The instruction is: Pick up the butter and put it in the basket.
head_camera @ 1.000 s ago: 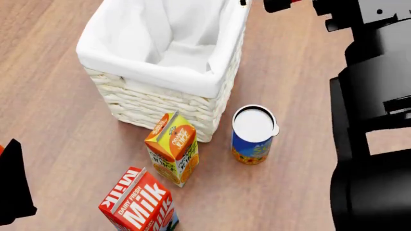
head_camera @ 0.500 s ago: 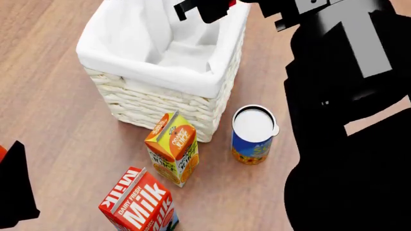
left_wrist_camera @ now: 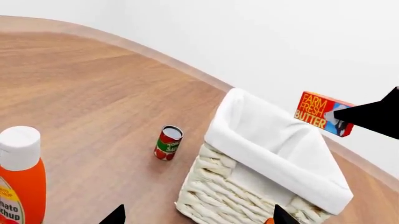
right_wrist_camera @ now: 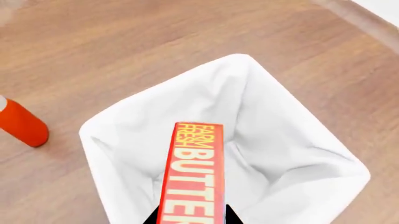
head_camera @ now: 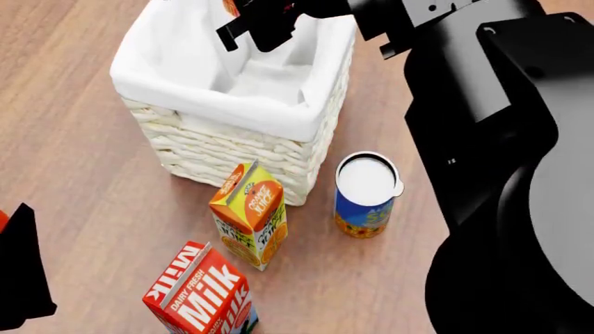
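Observation:
The butter [right_wrist_camera: 194,172], a slim red-orange box with cream lettering, hangs in the air over the open mouth of the basket [right_wrist_camera: 93,135]. My right gripper [right_wrist_camera: 190,219] is shut on its near end. In the head view the right gripper [head_camera: 264,19] sits above the basket's [head_camera: 241,111] far side, and only a sliver of the butter [head_camera: 230,5] shows. The left wrist view has the butter [left_wrist_camera: 323,113] above the basket's [left_wrist_camera: 274,149] rim. My left gripper [left_wrist_camera: 196,219] is open and holds nothing, low beside the basket.
In front of the basket stand an orange juice carton [head_camera: 249,212], a milk carton [head_camera: 199,292] and a white-lidded can [head_camera: 366,195]. A tomato can [left_wrist_camera: 168,142] stands on the wooden floor beyond it, and a ketchup bottle off to its left.
My right arm has swung left from the upper right corner, carrying the butter over the basket's opening. The left arm and the floor items have not moved.

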Motion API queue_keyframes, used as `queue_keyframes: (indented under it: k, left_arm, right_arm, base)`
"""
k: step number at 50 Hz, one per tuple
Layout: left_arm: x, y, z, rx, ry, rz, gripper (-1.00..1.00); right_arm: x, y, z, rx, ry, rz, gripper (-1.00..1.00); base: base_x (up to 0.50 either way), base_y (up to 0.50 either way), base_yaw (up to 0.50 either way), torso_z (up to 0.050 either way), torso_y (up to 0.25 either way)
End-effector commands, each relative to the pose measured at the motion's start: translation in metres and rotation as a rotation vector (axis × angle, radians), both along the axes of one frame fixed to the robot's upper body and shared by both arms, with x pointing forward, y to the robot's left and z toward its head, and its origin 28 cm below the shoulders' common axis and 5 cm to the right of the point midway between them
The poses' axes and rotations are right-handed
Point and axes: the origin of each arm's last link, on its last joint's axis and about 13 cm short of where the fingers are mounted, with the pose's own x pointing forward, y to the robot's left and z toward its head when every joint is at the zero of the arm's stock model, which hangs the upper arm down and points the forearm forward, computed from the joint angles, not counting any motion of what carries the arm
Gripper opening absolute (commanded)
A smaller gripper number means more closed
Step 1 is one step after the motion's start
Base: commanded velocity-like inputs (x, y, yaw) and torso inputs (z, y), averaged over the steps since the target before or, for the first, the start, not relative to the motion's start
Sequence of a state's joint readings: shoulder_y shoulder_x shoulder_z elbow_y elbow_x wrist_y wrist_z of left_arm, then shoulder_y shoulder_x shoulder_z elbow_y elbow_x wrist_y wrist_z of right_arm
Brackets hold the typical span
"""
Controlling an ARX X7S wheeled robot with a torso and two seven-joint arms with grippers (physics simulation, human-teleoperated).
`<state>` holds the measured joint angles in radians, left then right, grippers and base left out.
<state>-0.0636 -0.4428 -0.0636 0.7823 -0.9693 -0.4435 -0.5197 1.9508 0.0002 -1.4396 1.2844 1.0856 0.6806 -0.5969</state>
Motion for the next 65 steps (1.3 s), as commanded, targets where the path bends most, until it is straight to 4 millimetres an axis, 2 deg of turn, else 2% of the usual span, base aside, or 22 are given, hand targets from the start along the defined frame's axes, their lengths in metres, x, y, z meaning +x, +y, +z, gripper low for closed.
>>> queue_keyframes:
  k: [1, 29, 44, 45, 53, 62, 65]
  left_arm:
    - [-0.002, 0.001, 0.002, -0.005, 0.0, 0.004, 1.0]
    - [-0.015, 0.0, 0.008, -0.01, -0.007, -0.009, 1.0]
    - [-0.018, -0.001, 0.007, -0.005, -0.006, -0.017, 1.0]
    - [-0.018, -0.001, 0.007, -0.004, -0.005, -0.018, 1.0]
    - [-0.017, -0.002, 0.005, -0.001, -0.006, -0.021, 1.0]
    - [-0.018, -0.001, 0.006, -0.002, -0.009, -0.022, 1.0]
    - [-0.018, -0.001, 0.006, -0.003, -0.011, -0.021, 1.0]
  right_arm:
    - [0.002, 0.002, -0.005, 0.044, -0.004, 0.029, -1.0]
    - [0.007, -0.001, -0.024, 0.064, 0.055, 0.03, -1.0]
    - [0.009, -0.003, -0.025, 0.054, 0.016, 0.013, -1.0]
    - [0.009, -0.003, -0.024, 0.047, 0.001, -0.002, 1.0]
    - [0.011, -0.004, -0.019, 0.044, -0.07, -0.021, 1.0]
    - [0.015, -0.005, -0.001, 0.017, -0.318, -0.065, 1.0]
    - [0.014, -0.006, 0.003, 0.018, -0.349, -0.072, 1.0]
  base:
    - [0.0, 0.0, 0.0, 0.0, 0.0]
    - [0.0, 0.0, 0.0, 0.0, 0.001]
    - [0.0, 0.0, 0.0, 0.001, 0.001]
    - [0.0, 0.0, 0.0, 0.0, 0.0]
    - [0.0, 0.0, 0.0, 0.0, 0.0]
    - [0.0, 0.0, 0.0, 0.0, 0.0]
    - [0.0, 0.0, 0.0, 0.0, 0.0]
